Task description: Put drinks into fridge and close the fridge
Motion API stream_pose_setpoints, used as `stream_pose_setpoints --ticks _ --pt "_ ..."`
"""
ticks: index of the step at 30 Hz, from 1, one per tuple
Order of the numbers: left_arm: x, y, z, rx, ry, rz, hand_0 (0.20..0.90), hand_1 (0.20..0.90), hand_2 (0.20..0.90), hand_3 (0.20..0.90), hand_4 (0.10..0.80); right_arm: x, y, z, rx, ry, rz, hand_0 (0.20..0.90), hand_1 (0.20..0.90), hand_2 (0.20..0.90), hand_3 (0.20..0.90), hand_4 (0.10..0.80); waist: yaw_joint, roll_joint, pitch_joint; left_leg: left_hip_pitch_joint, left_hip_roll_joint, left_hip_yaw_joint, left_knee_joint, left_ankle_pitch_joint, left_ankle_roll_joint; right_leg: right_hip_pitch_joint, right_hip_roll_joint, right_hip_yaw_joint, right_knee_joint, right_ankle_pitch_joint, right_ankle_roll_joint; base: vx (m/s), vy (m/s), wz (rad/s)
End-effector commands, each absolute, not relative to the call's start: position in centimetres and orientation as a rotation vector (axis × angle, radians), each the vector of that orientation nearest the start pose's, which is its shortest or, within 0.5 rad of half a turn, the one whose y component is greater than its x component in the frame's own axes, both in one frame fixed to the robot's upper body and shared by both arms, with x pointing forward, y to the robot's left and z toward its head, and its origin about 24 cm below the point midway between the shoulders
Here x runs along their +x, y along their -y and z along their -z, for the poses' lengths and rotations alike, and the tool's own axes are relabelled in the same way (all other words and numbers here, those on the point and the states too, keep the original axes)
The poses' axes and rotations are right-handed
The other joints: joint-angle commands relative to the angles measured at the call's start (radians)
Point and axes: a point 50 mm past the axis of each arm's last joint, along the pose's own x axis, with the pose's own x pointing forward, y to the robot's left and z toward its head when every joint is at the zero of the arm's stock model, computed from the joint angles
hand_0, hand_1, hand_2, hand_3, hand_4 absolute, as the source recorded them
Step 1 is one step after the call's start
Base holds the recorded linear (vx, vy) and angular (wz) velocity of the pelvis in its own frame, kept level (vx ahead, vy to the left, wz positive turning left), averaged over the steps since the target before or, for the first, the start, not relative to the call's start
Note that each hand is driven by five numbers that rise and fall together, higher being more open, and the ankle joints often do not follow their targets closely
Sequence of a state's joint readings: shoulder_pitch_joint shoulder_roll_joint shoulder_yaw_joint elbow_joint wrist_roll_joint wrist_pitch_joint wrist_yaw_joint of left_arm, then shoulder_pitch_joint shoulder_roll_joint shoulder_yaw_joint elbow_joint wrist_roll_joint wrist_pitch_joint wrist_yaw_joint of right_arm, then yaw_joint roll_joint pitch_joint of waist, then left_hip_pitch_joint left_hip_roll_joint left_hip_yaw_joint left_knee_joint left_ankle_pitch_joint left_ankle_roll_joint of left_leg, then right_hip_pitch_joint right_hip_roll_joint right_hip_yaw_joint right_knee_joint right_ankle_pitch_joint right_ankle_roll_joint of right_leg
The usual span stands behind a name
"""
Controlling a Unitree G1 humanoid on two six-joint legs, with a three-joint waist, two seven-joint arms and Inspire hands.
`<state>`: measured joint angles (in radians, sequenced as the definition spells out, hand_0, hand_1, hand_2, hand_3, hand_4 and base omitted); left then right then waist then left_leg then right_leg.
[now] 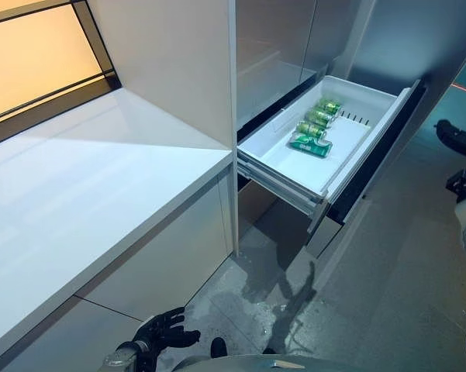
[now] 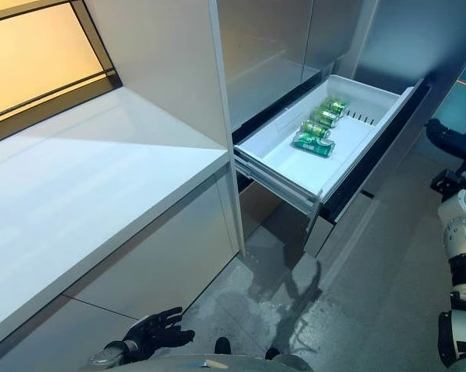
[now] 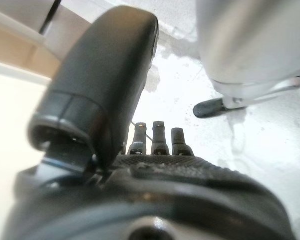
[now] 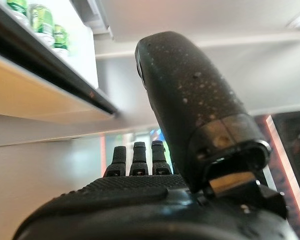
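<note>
Left hand (image 1: 161,335) low at the near edge of the head views, below the white counter (image 1: 77,194), fingers loosely spread and straight, holding nothing; confirmed in the left wrist view, fingertips extended over bare floor. Fridge drawer (image 1: 279,159) pulled fully out to the right of the tall white cabinet panel (image 1: 178,70), its dark front panel (image 1: 376,151) angled toward the robot's right. 4 green cans (image 1: 316,128) lying on their sides in a row inside the drawer, toward its left wall and rear, well apart from both hands. No further drinks visible on counter or floor, so loading judged complete and closing judged the step in hand. Right hand (image 2: 450,139) raised at the right edge, near the drawer's front panel but apart from it, no contact visible; right wrist view showing fingers straight and side by side, thumb standing off, nothing held, with the cans (image 4: 40,20) seen above and beyond the fingertips past the drawer's edge. Recommended: flat fingers or palm against the front panel near its middle, steady push square along the rails, no off-centre load likely to skew the drawer; slow finish to keep the loose cans from rolling. Full closure to be checked by the front sitting flush with the fridge face.
</note>
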<state>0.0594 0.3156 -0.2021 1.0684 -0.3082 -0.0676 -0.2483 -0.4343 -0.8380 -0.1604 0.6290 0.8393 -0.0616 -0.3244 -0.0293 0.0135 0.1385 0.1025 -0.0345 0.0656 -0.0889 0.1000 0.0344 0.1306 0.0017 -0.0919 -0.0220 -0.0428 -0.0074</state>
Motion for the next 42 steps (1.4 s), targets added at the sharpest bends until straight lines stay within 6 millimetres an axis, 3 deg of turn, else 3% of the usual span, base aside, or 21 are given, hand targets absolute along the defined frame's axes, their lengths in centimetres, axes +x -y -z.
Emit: stream_pose_setpoints --ticks 1,6,15,27,33,42 --pt "9.2 -24.5 15.1 0.061 -1.124 0.089 0.9 0.9 0.9 0.9 0.8 28.3 40.5 -18.4 0.266 0.339 0.77 0.9 0.9 0.9 0.9 0.8 0.042 -0.027 -0.076 0.014 -0.035 -0.003 0.064 -0.194 -0.004 -0.06 -0.015 -0.031 0.076 -0.056 0.055 0.059 -0.057 0.03" --pt "7.5 -24.8 15.4 0.049 -1.164 0.062 0.9 0.9 0.9 0.9 0.8 28.5 40.1 -16.2 0.294 0.278 0.756 0.9 0.9 0.9 0.9 0.8 0.041 -0.021 -0.071 0.018 -0.027 0.002 0.05 -0.185 -0.01 -0.057 -0.006 -0.035 0.07 -0.059 0.049 0.073 -0.048 0.03" --pt "7.6 -23.9 15.5 0.032 -1.135 0.084 0.9 0.9 0.9 0.9 0.8 27.9 40.5 -13.8 0.401 0.232 0.814 0.9 0.9 0.9 0.9 0.8 0.052 -0.013 -0.049 0.009 -0.02 -0.009 0.072 -0.192 -0.009 -0.055 -0.006 -0.052 0.09 -0.078 0.035 0.037 -0.049 0.05" --pt "10.4 -23.3 14.9 0.021 -1.063 0.112 0.9 0.9 0.9 0.9 0.8 27.5 40.2 -12.0 0.423 0.201 0.899 0.9 0.9 0.9 0.9 0.8 0.062 0.001 0.02 -0.037 -0.028 -0.042 0.21 -0.235 0.006 -0.096 -0.031 -0.09 0.242 -0.136 0.003 0.04 -0.036 0.07" --pt "12.0 -22.0 14.4 -0.021 -0.992 0.116 0.9 0.9 0.9 0.9 0.8 28.7 39.2 -13.1 0.441 0.251 0.781 0.9 0.9 0.9 0.9 0.8 0.079 0.014 0.098 -0.139 -0.032 -0.06 0.341 -0.27 0.011 -0.178 -0.055 -0.103 0.364 -0.171 -0.023 -0.006 0.026 0.11" --pt "13.7 -21.7 13.5 -0.041 -0.909 0.086 0.9 0.9 0.9 0.9 0.8 32.9 34.9 -17.3 0.416 0.374 0.449 0.9 0.9 0.9 0.9 0.8 0.131 0.028 0.233 -0.384 -0.066 -0.094 0.555 -0.286 0.039 -0.414 -0.083 -0.117 0.625 -0.217 -0.066 -0.112 0.056 0.15"
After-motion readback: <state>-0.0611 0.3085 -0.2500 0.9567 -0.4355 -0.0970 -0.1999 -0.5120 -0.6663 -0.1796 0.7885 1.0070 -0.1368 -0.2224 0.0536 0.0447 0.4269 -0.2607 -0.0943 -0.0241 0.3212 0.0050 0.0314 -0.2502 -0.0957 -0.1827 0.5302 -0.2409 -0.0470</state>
